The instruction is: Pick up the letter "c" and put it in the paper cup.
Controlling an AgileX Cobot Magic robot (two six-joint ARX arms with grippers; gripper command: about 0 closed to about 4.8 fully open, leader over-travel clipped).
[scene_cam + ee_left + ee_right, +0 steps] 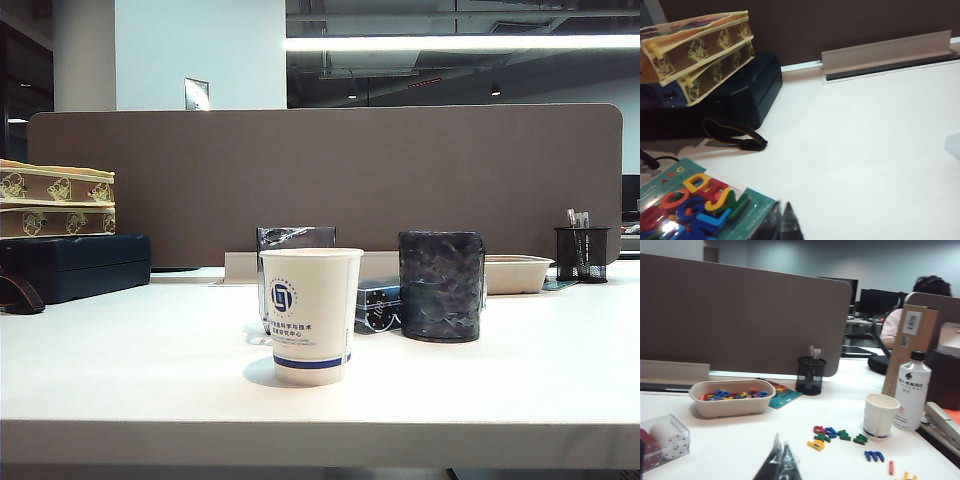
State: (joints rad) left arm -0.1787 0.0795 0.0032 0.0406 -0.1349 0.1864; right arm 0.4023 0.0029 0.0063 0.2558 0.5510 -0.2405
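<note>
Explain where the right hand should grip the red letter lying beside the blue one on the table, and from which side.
Pinch the red letter across its thin outer edges, coming straight down: it lies flat on the table, and the blue letter crowds one side. The right hand, shut, must open first; the left hand sits by the letter card.

Dark, pointed gripper tips at the edge of each wrist view

The left gripper (782, 222) shows as dark, glossy, tapering fingers (789, 220); the right gripper (781, 462) likewise as black wedge-shaped fingers (788, 463) with faint pale glints. No arm appears in the exterior view.
</note>
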